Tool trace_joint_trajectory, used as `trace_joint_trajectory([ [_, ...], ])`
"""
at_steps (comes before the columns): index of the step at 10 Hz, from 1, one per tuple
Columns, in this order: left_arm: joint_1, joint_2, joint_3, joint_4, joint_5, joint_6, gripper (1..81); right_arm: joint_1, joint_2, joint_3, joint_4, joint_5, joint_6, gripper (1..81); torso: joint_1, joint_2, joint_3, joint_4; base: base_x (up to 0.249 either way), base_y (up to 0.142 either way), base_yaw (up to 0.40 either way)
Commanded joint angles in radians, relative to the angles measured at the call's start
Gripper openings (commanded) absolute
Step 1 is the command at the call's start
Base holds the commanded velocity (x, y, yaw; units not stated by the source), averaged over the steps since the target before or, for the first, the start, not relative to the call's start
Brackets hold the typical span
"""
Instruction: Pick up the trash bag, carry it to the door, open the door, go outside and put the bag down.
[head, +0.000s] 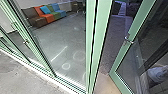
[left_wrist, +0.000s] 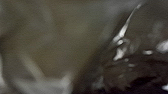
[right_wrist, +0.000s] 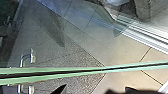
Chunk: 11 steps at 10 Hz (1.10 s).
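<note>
Spreads as grey floor (head: 60, 32), bearing a row of brown, orange, green and blue seats (head: 48, 16).

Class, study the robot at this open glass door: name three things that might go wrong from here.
The glass door might swing into the robot's path. Its handle juts out and may snag an arm. The ridged floor track might jolt a wheel if crossed.

No text, no label, no brand, no number and no sign can be read in these views.
</note>
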Motion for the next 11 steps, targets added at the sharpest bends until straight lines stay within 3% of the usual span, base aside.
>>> trace_joint_trajectory([
  [1,0.018,-0.008,0.011,0.005,0.097,0.008,1.0,0.105,-0.061,-0.020,-0.006,-0.012,0.031,81.1,0.000,0.000,0.000,0.000,0.000,0.000,0.000],
  [5,0.018,-0.008,0.011,0.002,0.097,0.008,1.0,0.104,0.002,-0.017,-0.006,-0.012,0.032,81.1,0.000,0.000,0.000,0.000,0.000,0.000,0.000],
  [8,0.020,-0.004,0.010,0.003,0.091,0.008,1.0,0.102,-0.039,-0.035,-0.004,-0.010,0.022,81.1,0.000,0.000,0.000,0.000,0.000,0.000,0.000],
  [11,0.021,-0.006,0.011,0.003,0.090,0.008,1.0,0.082,-0.009,-0.031,0.002,-0.008,0.014,81.1,0.000,0.000,0.000,0.000,0.000,0.000,0.000],
])
